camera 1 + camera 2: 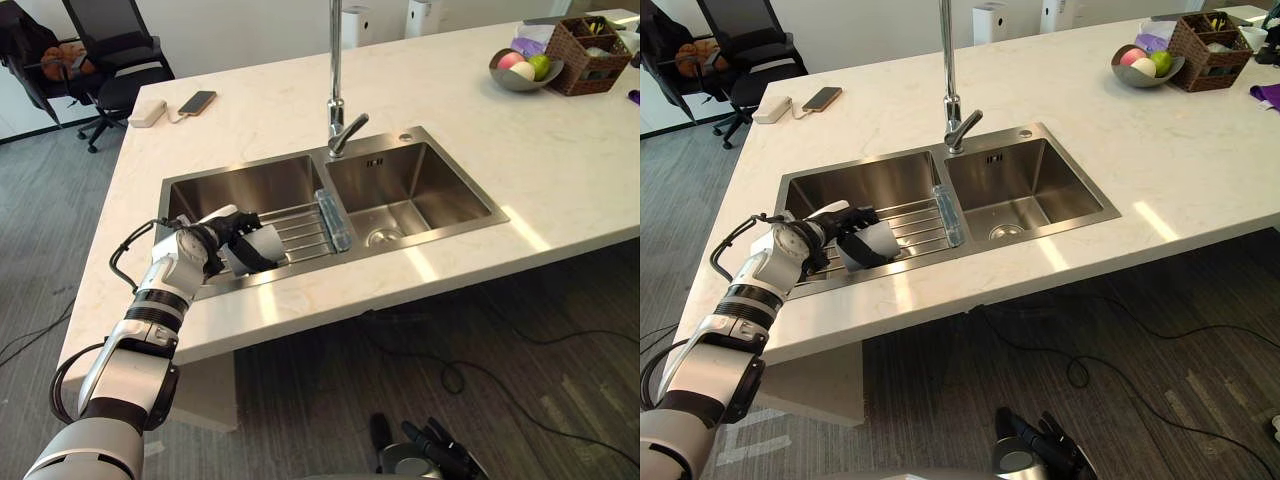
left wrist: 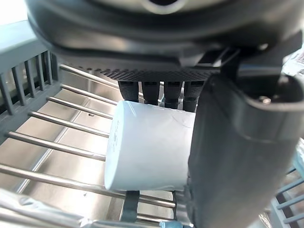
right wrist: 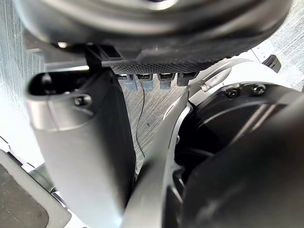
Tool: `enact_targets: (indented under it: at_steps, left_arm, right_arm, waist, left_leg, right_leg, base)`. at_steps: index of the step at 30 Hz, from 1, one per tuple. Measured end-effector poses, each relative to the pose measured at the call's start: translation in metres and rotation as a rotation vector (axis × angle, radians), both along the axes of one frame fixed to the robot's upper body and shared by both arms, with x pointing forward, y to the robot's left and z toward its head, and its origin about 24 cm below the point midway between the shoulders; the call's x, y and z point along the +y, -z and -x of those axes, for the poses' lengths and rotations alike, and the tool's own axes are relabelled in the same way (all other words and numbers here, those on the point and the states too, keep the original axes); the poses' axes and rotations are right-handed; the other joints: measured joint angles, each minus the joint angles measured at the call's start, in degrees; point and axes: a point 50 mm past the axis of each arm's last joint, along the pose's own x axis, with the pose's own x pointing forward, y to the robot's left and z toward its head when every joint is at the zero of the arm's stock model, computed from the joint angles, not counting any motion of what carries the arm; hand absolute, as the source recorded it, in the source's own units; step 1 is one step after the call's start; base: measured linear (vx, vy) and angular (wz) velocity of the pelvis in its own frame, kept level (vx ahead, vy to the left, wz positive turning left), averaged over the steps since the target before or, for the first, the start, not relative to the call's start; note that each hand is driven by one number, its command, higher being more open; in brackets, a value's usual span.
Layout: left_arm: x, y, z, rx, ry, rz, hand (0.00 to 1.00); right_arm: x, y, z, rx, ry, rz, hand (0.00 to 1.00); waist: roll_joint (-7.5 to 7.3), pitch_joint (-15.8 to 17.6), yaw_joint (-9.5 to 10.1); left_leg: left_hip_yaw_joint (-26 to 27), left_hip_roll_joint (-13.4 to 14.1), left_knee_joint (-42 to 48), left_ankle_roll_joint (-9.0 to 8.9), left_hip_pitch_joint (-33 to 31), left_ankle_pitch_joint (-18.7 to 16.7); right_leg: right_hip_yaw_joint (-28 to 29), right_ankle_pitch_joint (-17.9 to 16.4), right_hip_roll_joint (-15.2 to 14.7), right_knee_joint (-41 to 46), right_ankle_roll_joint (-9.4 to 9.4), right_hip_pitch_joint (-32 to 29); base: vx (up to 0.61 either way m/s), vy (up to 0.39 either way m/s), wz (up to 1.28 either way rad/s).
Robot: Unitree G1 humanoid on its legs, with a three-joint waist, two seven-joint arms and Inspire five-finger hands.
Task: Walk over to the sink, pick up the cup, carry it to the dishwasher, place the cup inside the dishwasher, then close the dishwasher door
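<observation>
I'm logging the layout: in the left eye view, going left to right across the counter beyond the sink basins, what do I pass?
white box → phone → faucet → fruit bowl → wicker basket

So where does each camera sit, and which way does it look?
Left eye view: on the head, looking down at the sink; left hand curled round the cup.
Right eye view: beside it, same scene; right hand hangs low.
Left wrist view: along the left hand, at the cup over the rack.
Right wrist view: along the right hand toward the floor.
Shared: the first three show the cup.
</observation>
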Motion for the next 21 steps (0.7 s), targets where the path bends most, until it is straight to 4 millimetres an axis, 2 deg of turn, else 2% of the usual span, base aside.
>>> enact_targets:
  at_steps: [5, 9, 14, 17, 20, 21]
  left_arm:
    - [-0.002, 0.011, 0.004, -0.130, -0.040, 0.049, 0.00]
    - [-0.004, 0.003, 0.003, -0.253, -0.073, 0.099, 0.00]
    - [-0.015, -0.027, 0.001, -0.457, -0.080, 0.254, 0.00]
    - [-0.016, -0.054, 0.005, -0.602, -0.115, 0.449, 0.00]
    - [-0.016, -0.081, 0.019, -0.782, -0.157, 0.694, 0.00]
    - [-0.015, -0.085, 0.024, -0.821, -0.161, 0.711, 0.00]
  right_arm:
    - [-0.001, 0.000, -0.001, 0.001, 0.001, 0.005, 1.00]
    - [-0.002, 0.000, 0.000, 0.001, 0.003, 0.010, 1.00]
    - [-0.003, 0.000, 0.001, 0.001, 0.007, 0.023, 1.00]
    - [-0.003, 0.000, 0.002, 0.004, 0.015, 0.037, 1.00]
    - [-0.004, 0.000, 0.007, 0.009, 0.029, 0.059, 1.00]
    - [-0.004, 0.000, 0.008, 0.012, 0.033, 0.064, 1.00]
  waist:
    - [0.23, 0.1, 0.04]
    - [0.23, 0.1, 0.32]
    - [0.22, 0.1, 1.15]
    - [0.16, 0.1, 1.63]
    - [0.07, 0.1, 2.95]
    - [0.01, 0.0, 3.28]
  left_leg:
    - [-0.2, 0.1, 0.2, 0.01, -0.1, 0.0]
    - [-0.6, 0.0, 0.2, 0.03, -0.4, 0.0]
    - [-1.4, -0.1, 0.3, 0.13, -0.7, 0.1]
    - [-2.0, -0.2, 0.4, 0.25, -1.0, 0.2]
    - [-2.4, -0.2, 0.8, 0.33, -1.2, 0.2]
    - [-2.7, -0.3, 0.9, 0.36, -1.2, 0.2]
  right_leg:
    - [-0.2, 0.0, 0.0, 0.0, -0.01, 0.0]
    - [-0.5, 0.0, -0.2, 0.0, 0.00, 0.0]
    - [-1.1, 0.0, -0.6, 0.0, 0.00, 0.1]
    - [-1.5, 0.0, -0.8, 0.1, 0.01, 0.3]
    - [-1.6, 0.0, -1.0, 0.3, 0.02, 0.5]
    - [-1.8, 0.1, -1.1, 0.3, 0.02, 0.8]
  base:
    - [0.00, 0.000, 0.00]
    - [0.00, 0.000, 0.05]
    - [-0.01, -0.001, 0.08]
    - [-0.05, -0.003, 0.10]
    - [-0.05, -0.003, 0.06]
    - [-0.05, -0.003, 0.12]
